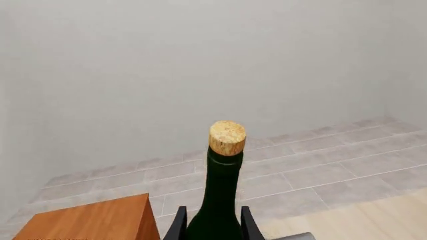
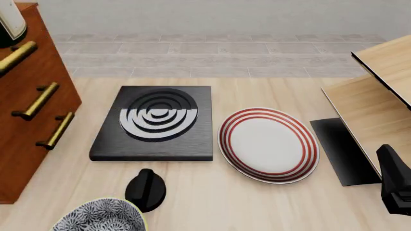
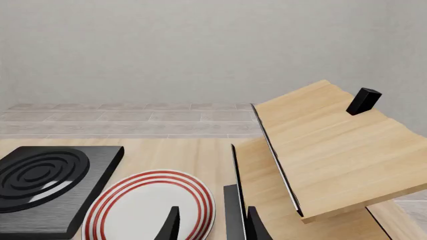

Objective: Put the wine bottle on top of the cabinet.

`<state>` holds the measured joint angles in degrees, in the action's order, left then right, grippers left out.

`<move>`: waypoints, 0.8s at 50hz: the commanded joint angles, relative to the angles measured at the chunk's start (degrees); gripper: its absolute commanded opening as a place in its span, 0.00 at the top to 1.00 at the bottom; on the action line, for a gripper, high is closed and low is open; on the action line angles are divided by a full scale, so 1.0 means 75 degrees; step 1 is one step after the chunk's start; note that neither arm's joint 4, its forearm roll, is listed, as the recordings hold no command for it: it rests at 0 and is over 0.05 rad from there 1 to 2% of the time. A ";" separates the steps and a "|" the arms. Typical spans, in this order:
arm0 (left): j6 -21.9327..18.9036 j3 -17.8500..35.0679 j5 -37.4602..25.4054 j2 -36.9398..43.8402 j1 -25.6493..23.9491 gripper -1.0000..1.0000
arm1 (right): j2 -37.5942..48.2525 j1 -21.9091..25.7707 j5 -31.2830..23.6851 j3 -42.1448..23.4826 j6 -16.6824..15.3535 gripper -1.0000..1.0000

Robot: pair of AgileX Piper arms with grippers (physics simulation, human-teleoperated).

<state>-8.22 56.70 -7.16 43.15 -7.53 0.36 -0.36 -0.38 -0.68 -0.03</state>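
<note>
The wine bottle [image 1: 220, 200] fills the lower middle of the left wrist view, dark green with a tan cork [image 1: 227, 137]. My left gripper [image 1: 213, 227] is shut on its shoulder, one black finger on each side. The reddish-brown cabinet [image 1: 93, 220] shows its top just beside the bottle. In the front view the cabinet [image 2: 29, 125] stands at the far left with brass handles, and the bottle's whitish-labelled body [image 2: 9, 21] shows at its top edge, mostly cut off. I cannot tell if it rests there. My right gripper [image 3: 210, 227] is open and empty.
A black ringed slab [image 2: 154, 122] lies in the middle of the table and a red-striped white plate [image 2: 268, 144] to its right. A black knob [image 2: 146, 190] and a patterned bowl [image 2: 99, 216] sit near the front. The pale shelf unit [image 2: 378, 96] stands right, by my right arm [image 2: 393, 185].
</note>
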 commanded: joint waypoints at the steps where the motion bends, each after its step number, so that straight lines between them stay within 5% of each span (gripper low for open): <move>1: 0.0053 0.0364 0.0160 0.0388 0.0478 1.00 | 0.0000 0.0000 0.0000 0.0000 -0.0002 0.00; 40: 0.0036 0.1884 0.0015 0.1706 0.1699 1.00 | -0.0001 -0.0001 0.0000 0.0000 0.0000 0.00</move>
<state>-6.76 67.98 -6.81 54.29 2.87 0.36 -0.37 -0.38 -0.68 -0.03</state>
